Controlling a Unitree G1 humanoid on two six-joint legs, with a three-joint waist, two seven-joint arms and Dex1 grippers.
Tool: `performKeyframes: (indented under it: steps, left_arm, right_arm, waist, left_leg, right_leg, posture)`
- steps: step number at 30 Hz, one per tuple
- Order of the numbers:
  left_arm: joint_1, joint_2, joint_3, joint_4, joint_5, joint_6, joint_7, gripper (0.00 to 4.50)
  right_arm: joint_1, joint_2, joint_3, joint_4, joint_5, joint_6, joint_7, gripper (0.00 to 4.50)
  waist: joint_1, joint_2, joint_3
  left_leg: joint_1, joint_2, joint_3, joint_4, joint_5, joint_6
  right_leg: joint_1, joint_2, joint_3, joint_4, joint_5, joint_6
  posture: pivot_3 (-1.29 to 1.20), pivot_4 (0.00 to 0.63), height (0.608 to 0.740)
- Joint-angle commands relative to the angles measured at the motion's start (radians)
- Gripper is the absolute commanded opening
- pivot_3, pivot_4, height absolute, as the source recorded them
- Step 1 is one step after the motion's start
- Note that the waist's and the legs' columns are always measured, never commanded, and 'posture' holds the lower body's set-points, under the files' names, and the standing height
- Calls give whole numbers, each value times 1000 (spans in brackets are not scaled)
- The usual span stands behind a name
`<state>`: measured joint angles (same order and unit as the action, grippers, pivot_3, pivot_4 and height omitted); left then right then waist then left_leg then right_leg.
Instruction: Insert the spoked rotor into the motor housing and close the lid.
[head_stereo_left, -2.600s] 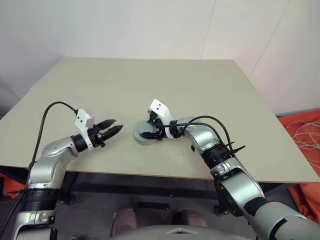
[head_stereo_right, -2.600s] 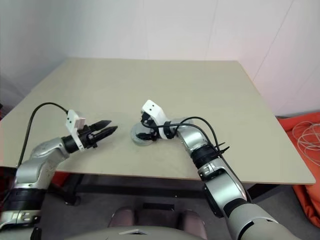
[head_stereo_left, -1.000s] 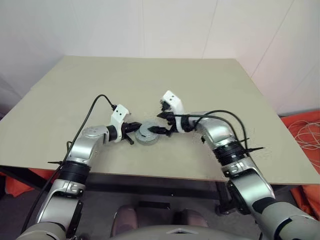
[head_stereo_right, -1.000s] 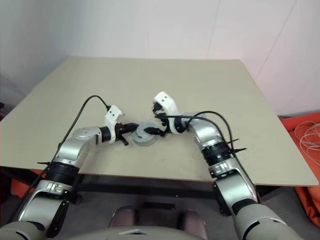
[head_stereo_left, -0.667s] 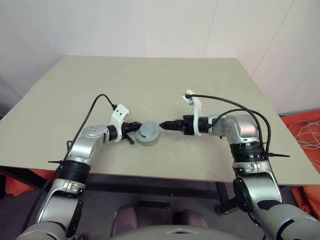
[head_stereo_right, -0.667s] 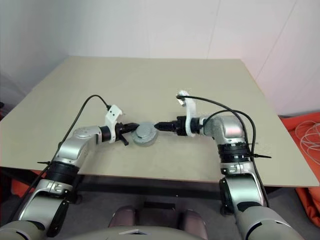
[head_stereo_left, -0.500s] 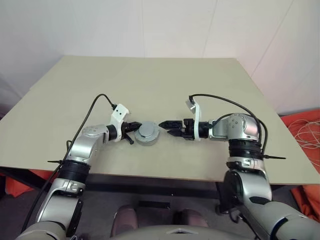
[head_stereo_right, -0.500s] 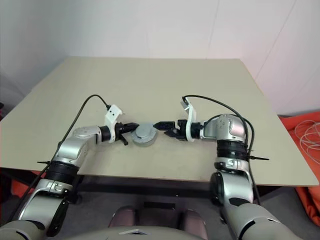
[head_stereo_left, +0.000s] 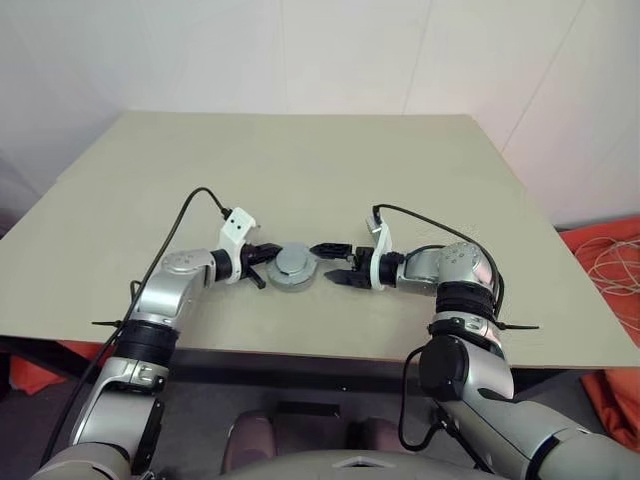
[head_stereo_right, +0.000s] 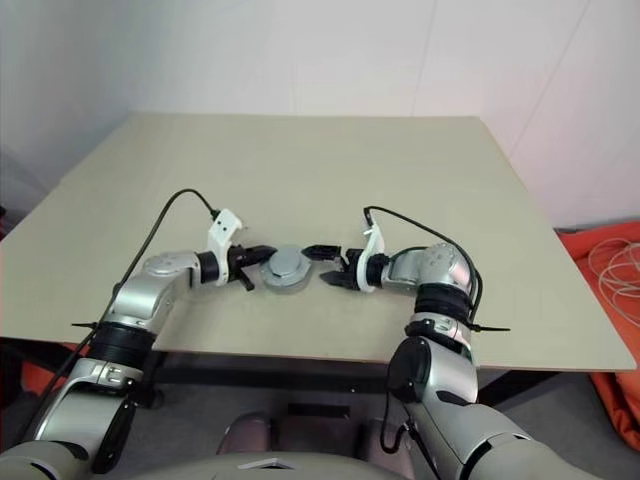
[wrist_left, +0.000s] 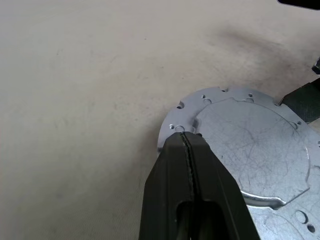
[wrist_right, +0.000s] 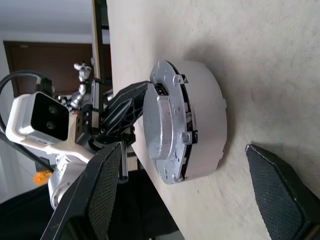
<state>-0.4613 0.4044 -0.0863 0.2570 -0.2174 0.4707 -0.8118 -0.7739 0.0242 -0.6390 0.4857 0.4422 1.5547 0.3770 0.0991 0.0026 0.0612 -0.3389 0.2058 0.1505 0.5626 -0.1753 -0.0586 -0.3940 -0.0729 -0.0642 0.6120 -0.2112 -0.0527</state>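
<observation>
lid (head_stereo_left: 296, 262): plain light grey, scratched, small dark holes round its rim. motor housing (wrist_right: 207, 127) under it: silver-grey wall. table (head_stereo_left: 300, 170): flat beige, no pattern. left gripper (head_stereo_left: 258, 270) and right gripper (head_stereo_left: 333, 264): black fingers, white camera mounts.

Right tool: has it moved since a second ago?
Yes. The right tool has rolled over and moved sideways from the lid to just right of the motor housing, fingers open toward it.
</observation>
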Motion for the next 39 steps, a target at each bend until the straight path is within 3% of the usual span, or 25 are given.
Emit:
performKeyframes:
  steps: [1,7,10,11,19,24,27,31,34,39]
  left_arm:
    - [11,5,-14,-14,6,15,-4,0]
    - [11,6,-13,-18,6,20,-4,0]
    - [10,7,-12,-17,6,23,-4,0]
    - [9,7,-11,-17,6,23,-4,0]
    - [3,-31,67,-18,-59,70,32,0]
    - [-22,-133,325,-50,-287,310,196,0]
    - [-25,-139,494,-37,-411,525,332,0]
    - [34,-133,621,-43,-536,614,343,0]
    - [89,-133,693,-67,-618,642,336,546]
    - [177,-129,757,-99,-798,765,279,2094]
  right_arm:
    - [-16,27,-16,7,31,-7,-34,4094]
    - [-4,58,-21,-14,44,1,-59,2038]
    - [-6,63,-33,-16,57,2,-69,1158]
    - [-6,63,-33,-16,62,2,-71,1058]
    - [-15,56,-47,-24,98,8,-77,1057]
    - [-11,57,-46,-38,113,17,-83,1057]
    - [-9,54,-48,-57,124,30,-77,1057]
    - [-15,48,-53,-63,129,39,-69,1057]
    - [-22,42,-55,-69,134,48,-62,1057]
    - [-35,35,-67,-74,139,57,-60,1057]
  waist:
    - [0,0,0]
    - [1,0,0]
    - [1,1,0]
    - [1,1,-1]
    - [3,1,0]
    - [-1,1,0]
    - [-6,1,0]
    - [-1,1,0]
    - [1,1,0]
    - [5,1,0]
  left_leg:
    - [1,0,0,-1,0,-1]
    - [-3,0,0,-2,0,-1]
    - [-4,0,0,-2,0,0]
    - [-4,0,0,-2,0,0]
    - [-4,0,0,-3,0,0]
    - [-7,0,0,-2,0,0]
    - [-10,0,0,-2,0,0]
    - [-11,0,-1,-2,0,0]
    - [-12,0,-1,-2,-1,2]
    - [-12,0,-1,-2,-1,2]
  right_leg:
    - [0,0,0,-1,0,0]
    - [-2,0,0,-2,0,0]
    - [-3,0,-1,-2,0,0]
    - [-3,0,-1,-2,0,0]
    - [-3,0,-1,-3,0,0]
    - [-6,0,-1,-3,1,-1]
    - [-8,2,-2,-2,4,-7]
    - [-9,5,-2,-5,4,-7]
    - [-9,4,-2,-6,4,-7]
    - [-9,4,-2,-6,1,-1]
  posture:
    - [0,0,740]
    - [0,0,740]
    - [0,0,740]
    - [0,0,740]
    - [0,0,740]
    - [0,0,740]
    - [0,0,740]
    - [0,0,740]
    - [0,0,740]
    - [0,0,740]
